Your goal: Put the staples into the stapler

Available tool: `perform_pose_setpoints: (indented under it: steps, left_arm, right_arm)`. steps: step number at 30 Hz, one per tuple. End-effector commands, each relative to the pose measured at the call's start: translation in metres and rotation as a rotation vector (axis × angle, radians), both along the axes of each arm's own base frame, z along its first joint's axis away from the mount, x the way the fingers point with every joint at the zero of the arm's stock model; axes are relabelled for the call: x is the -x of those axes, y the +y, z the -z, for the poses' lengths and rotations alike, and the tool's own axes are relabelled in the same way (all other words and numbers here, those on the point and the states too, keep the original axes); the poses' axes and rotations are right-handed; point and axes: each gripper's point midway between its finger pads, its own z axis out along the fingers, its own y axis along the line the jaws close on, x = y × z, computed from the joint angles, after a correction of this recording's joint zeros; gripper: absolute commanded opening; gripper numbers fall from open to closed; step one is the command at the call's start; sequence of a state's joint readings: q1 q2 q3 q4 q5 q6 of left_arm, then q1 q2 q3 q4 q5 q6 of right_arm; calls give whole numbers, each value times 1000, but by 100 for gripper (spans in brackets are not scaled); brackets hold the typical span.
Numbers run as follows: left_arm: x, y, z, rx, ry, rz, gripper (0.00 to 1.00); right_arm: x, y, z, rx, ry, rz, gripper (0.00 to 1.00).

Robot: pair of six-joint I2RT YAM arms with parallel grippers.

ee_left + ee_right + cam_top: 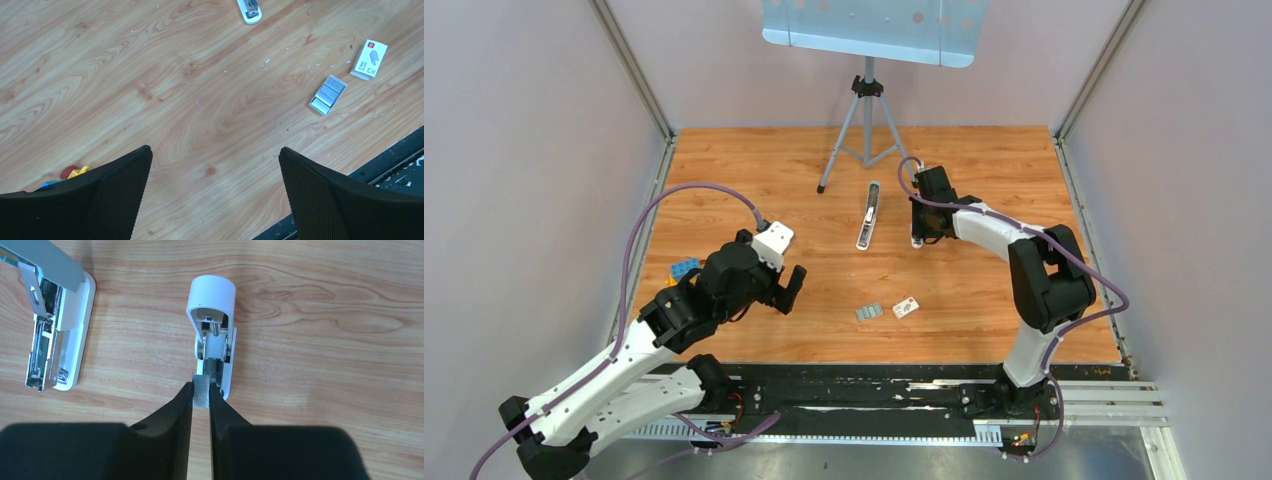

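My right claw grips the staples at the stapler channel, left claw released, so I should push them in straight and slowly.

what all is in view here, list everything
stapler: one, grey-blue with white base, lying open mid-table
white rounded-end piece: one, white, right of the stapler, at the right gripper's tips; cannot tell what it is
staples: one strip, grey, pinched by the right gripper
staple blocks: small group, grey, toward the near edge
carton: one, white with reddish mark, just right of the blocks
toy blocks: blue, with red and yellow bits, beside the left arm
tripod: one, grey, far middle, under a pale blue panel
table: one, wood-grain
left gripper: black, open, empty
right gripper: black, shut on the staples
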State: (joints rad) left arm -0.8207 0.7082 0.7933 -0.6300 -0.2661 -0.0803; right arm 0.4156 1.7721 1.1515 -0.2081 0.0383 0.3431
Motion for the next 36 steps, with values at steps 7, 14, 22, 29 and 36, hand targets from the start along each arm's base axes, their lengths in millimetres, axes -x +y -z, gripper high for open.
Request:
perform_pose_setpoints:
  steps: [7, 14, 22, 29, 36]
  left_arm:
    - [0, 1, -2, -1, -14, 3, 100]
    - [0, 1, -3, 2, -18, 1, 100]
    - [0, 2, -3, 0, -19, 0, 100]
    - [0, 2, -3, 3, -22, -1, 100]
    - [0, 2, -5, 8, -27, 0, 100]
  right_arm:
    - [-11, -12, 0, 34, -16, 29, 16]
    - [-14, -10, 0, 29, -16, 25, 16]
    - [-16, -11, 3, 31, -10, 29, 16]
    - [-17, -12, 7, 39, -5, 29, 15]
    - [-16, -14, 10, 42, 3, 32, 15]
